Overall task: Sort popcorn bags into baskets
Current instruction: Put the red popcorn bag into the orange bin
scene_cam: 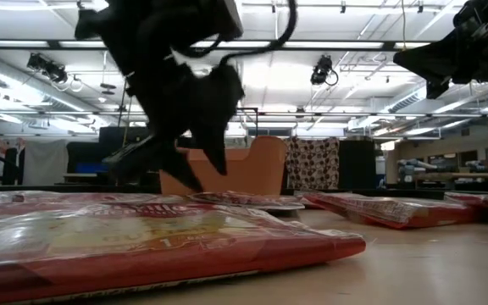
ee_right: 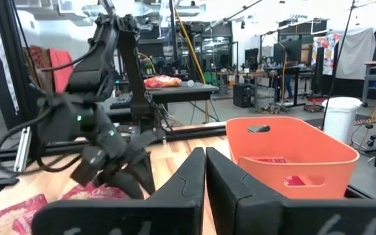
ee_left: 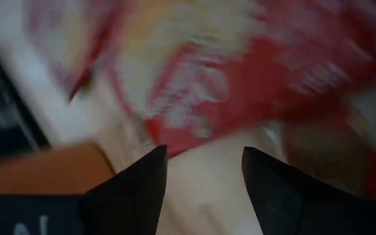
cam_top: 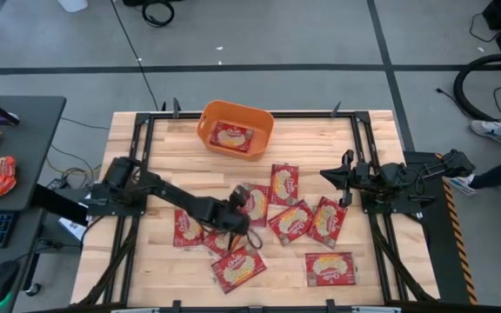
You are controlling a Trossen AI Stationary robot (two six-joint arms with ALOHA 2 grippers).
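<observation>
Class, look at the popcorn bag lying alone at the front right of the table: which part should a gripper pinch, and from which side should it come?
Probably a short edge of the lone popcorn bag, approached from above. It lies flat on the table with bare wood around it, so fingers can straddle the thin sealed edge; its broad face offers nothing to pinch.

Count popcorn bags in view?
9 popcorn bags: one in the basket, eight spread mid-table, two partly under the left arm; the left pincer may hide more.
</observation>
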